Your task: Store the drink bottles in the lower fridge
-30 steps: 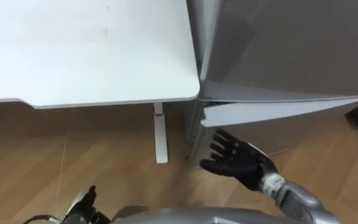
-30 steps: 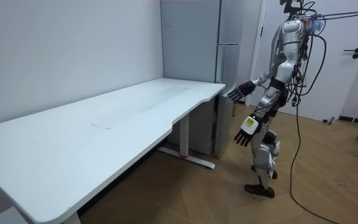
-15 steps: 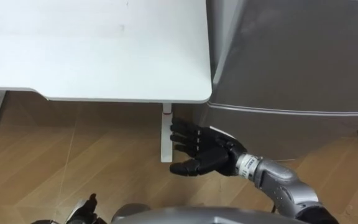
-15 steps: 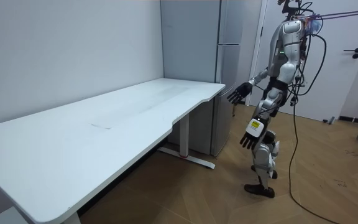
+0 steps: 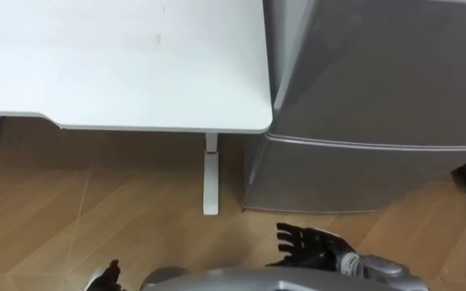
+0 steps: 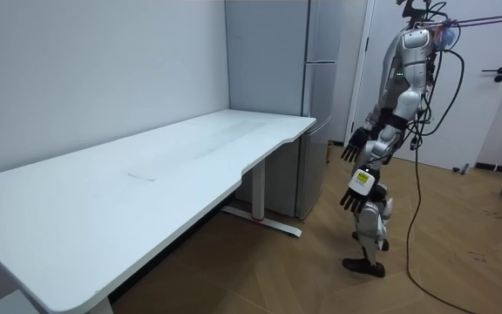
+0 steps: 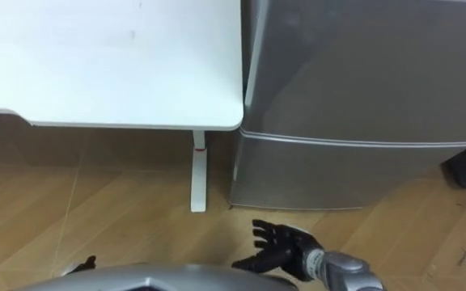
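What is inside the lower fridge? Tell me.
The lower fridge has its door shut, so its inside is covered. Only its grey front can be seen, with the open right hand low before it.

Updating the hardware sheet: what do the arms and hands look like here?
Both hands are black, with slim segmented fingers: right hand, left hand. The right wrist carries a pale band, then a smooth silver-grey forearm. The left hand bears a small white tag on its back.

Overhead and distant views, sharing fridge (image 5: 362, 97)
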Controlling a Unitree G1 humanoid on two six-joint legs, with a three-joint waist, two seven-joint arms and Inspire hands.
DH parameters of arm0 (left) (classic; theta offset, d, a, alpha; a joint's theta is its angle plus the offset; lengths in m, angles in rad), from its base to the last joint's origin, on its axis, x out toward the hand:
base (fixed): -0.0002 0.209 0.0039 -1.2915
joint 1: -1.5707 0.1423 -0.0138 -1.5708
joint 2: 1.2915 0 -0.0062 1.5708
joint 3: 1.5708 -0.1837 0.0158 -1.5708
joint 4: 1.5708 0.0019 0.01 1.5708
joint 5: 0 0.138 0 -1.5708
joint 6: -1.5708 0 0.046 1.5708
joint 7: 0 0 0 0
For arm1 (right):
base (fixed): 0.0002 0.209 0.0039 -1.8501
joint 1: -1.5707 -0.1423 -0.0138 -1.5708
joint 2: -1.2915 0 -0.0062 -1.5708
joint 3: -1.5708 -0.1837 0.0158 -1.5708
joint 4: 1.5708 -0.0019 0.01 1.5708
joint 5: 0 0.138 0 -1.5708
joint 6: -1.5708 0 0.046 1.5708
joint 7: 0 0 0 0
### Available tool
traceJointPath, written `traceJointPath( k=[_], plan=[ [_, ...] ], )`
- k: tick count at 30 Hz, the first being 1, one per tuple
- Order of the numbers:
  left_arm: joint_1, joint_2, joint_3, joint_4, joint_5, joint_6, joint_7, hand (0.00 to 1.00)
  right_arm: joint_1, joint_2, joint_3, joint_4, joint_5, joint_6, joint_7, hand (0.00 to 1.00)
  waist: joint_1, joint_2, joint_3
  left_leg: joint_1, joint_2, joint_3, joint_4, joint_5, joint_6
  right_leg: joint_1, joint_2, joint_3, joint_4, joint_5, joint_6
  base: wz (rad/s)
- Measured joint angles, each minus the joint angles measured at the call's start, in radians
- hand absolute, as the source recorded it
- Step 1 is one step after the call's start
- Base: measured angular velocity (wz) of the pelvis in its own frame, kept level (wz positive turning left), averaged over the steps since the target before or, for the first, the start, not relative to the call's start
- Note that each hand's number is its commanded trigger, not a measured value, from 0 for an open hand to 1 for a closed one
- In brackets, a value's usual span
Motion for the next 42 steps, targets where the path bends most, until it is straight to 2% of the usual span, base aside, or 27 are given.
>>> traceJointPath(
  k=[7,12,15,21,24,26,28,32,33,34,37,42],
  plan=[
    [0.001,-0.006,0.004,0.014,0.000,0.007,0.000,0.00,-0.001,0.017,-0.046,0.121,0.109,-0.017,-0.073,0.00,-0.004,0.009,0.0002,0.025,-0.007,-0.005,-0.004,0.000,0.000,0.019,-0.006,-0.012,-0.004,-0.008,0.005,0.03],
    [0.010,-0.017,0.053,0.020,0.004,0.011,0.002,0.00,0.003,0.033,-0.116,0.200,0.189,-0.019,-0.132,0.00,-0.010,0.012,0.0001,0.024,-0.011,-0.008,-0.009,0.000,0.000,0.019,-0.009,-0.014,-0.004,-0.010,0.007,0.01],
    [0.029,-0.022,0.063,0.021,0.001,0.017,0.002,0.00,-0.004,0.044,-0.160,0.223,0.186,-0.020,-0.156,0.00,-0.034,0.013,-0.0001,0.029,-0.011,-0.008,-0.008,0.000,0.000,0.029,-0.009,-0.013,-0.004,-0.010,0.007,0.00],
    [0.024,-0.026,0.132,0.042,0.002,0.012,0.004,0.00,-0.003,0.049,-0.232,0.266,0.187,-0.024,-0.232,0.00,-0.038,0.015,0.0010,0.042,-0.012,-0.008,-0.018,0.000,0.001,0.033,-0.008,-0.005,-0.005,-0.013,0.007,0.00],
    [0.023,-0.026,0.133,0.056,0.002,0.012,0.012,0.00,-0.003,0.049,-0.242,0.268,0.180,-0.024,-0.271,0.00,-0.041,0.018,0.0011,0.045,-0.012,-0.009,-0.019,0.000,0.001,0.034,-0.008,0.001,-0.003,-0.013,0.007,-0.01],
    [0.028,-0.026,0.137,0.055,0.003,0.012,0.012,0.00,-0.001,0.050,-0.269,0.272,0.173,-0.024,-0.287,0.00,-0.050,0.020,0.0012,0.047,-0.013,-0.010,-0.019,0.000,0.002,0.036,-0.008,0.001,-0.003,-0.013,0.007,0.00],
    [0.042,-0.032,0.175,0.058,0.014,0.016,0.012,0.00,0.008,0.047,-0.318,0.301,0.179,-0.024,-0.305,0.00,-0.061,0.016,0.0040,0.049,-0.015,-0.011,-0.021,0.001,0.002,0.040,-0.009,-0.001,-0.003,-0.014,0.008,0.02],
    [0.044,-0.038,0.183,0.058,0.023,0.019,0.012,0.00,0.031,0.040,-0.339,0.312,0.199,-0.019,-0.318,0.00,-0.062,0.024,-0.0007,0.050,-0.016,-0.011,-0.024,0.000,0.002,0.039,-0.010,-0.002,-0.003,-0.018,0.009,0.01],
    [0.044,-0.044,0.192,0.058,0.030,0.023,0.012,0.00,0.041,0.039,-0.341,0.312,0.195,-0.019,-0.319,0.00,-0.061,0.023,0.0004,0.053,-0.016,-0.010,-0.025,0.000,0.002,0.039,-0.010,-0.001,-0.003,-0.018,0.008,-0.03],
    [0.044,-0.050,0.200,0.059,0.045,0.029,0.011,0.00,0.044,0.038,-0.343,0.313,0.191,-0.019,-0.323,0.00,-0.060,0.029,-0.0034,0.055,-0.016,-0.008,-0.024,0.001,0.002,0.040,-0.010,0.001,-0.003,-0.018,0.008,-0.04],
    [0.044,-0.062,0.213,0.059,0.064,0.043,0.008,0.00,0.048,0.037,-0.347,0.316,0.184,-0.016,-0.329,0.00,-0.057,0.032,-0.0053,0.060,-0.017,-0.004,-0.026,0.001,0.002,0.042,-0.011,0.002,-0.003,-0.020,0.009,-0.01],
    [0.036,-0.065,0.216,0.060,0.082,0.050,0.008,0.00,0.051,0.037,-0.347,0.316,0.185,-0.004,-0.347,0.00,-0.057,0.031,-0.0041,0.062,-0.017,-0.003,-0.028,0.000,0.002,0.044,-0.011,0.001,-0.003,-0.024,0.008,0.00]
  ],
)
